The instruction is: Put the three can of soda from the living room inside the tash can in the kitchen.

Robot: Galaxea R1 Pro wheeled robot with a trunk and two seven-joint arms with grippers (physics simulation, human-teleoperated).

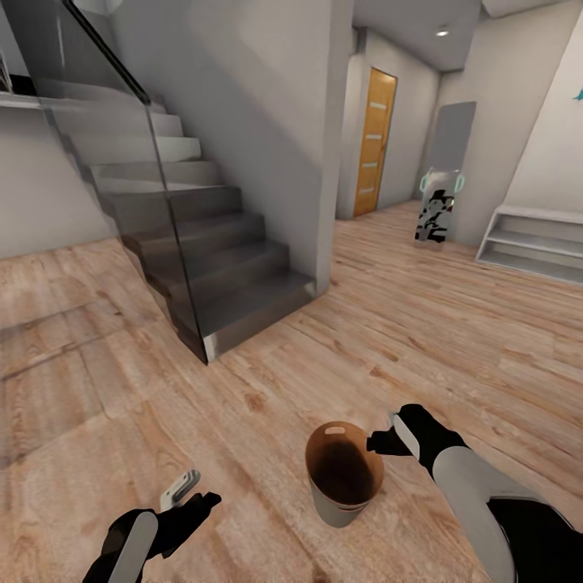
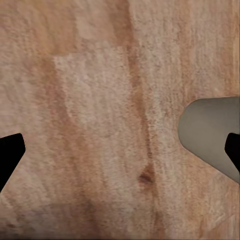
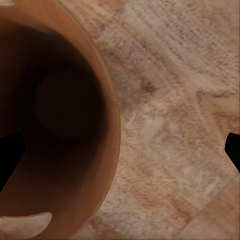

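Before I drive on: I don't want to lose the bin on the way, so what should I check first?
1. Tash can upright, mouth up: ok.
2. Right gripper straddles its rim, one finger inside, one outside: ok.
3. Right gripper clamped on the rim: not ok, its fingers stand wide apart.
4. Left gripper open and empty: ok.
5. Tash can lifted off the wood floor: not ok.
6. Staircase apart from both arms: ok.
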